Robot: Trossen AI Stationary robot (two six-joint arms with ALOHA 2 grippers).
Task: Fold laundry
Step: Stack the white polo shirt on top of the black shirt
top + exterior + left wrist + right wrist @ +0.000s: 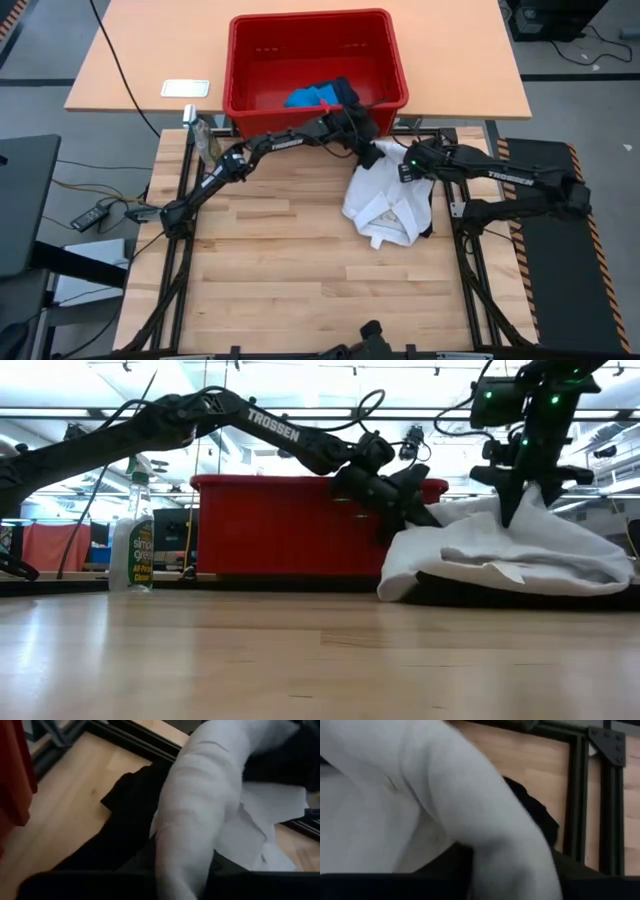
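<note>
The white garment [388,205] is heaped at the table's [270,280] 2 o'clock edge, over a black shirt [131,815]. Its top is pinched by the left gripper [370,152] and right gripper [402,168]. A blue piece [305,97] is seen in the red basket [250,60] at 12 o'clock; bare wood is left from 6 to 9 o'clock.

Soft matt white garment [385,205] of cloth; glossy red plastic basket [250,60]; smooth pale wood counter [270,270].
</note>
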